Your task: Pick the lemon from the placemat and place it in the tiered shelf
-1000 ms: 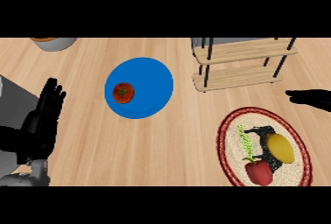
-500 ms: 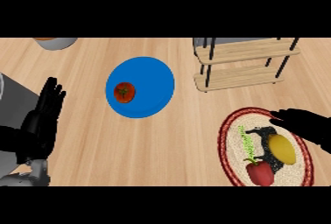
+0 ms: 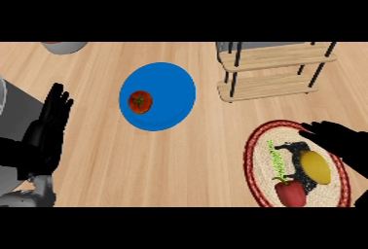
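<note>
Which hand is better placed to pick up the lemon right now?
The right hand: it hovers over the placemat, right beside the lemon. The left hand is held up open at the left edge of the view.

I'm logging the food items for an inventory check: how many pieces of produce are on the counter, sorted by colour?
Red: 2, the tomato on the blue plate and the red pepper on the placemat
Yellow: 1, the lemon on the placemat
Total: 3
</note>
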You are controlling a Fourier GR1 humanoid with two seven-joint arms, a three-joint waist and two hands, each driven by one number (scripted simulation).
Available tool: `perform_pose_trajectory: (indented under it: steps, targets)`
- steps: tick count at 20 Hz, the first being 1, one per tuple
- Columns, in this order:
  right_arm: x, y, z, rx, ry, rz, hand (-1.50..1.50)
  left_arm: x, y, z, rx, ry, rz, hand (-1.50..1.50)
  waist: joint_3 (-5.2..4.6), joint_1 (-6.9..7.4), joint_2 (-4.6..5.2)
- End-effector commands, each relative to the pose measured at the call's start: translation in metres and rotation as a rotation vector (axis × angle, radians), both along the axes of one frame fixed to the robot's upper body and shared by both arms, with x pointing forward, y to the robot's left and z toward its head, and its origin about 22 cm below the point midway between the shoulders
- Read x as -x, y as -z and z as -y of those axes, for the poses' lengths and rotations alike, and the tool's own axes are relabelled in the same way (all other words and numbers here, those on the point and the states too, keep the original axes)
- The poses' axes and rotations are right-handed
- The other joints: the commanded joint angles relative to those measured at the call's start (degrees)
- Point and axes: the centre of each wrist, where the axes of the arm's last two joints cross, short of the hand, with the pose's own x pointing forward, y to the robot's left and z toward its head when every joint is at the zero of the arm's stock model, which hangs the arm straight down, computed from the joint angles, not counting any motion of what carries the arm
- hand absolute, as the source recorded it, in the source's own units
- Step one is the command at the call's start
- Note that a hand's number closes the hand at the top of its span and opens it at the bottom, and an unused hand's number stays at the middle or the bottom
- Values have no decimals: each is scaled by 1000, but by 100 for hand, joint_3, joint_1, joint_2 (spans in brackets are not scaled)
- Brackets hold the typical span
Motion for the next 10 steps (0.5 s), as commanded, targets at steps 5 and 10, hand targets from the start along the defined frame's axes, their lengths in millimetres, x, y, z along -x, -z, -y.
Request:
perform_pose_trajectory:
  steps: [5, 10]
  targets:
    - [-9, 28, 18, -15, -1, -12, -150, 1, 13, -6, -9, 6, 9, 0, 0, 1, 2]
    - [-22, 45, 12, 21, -6, -23, -150, 9, 14, 22, 5, 6, -2, 0, 0, 16, 2]
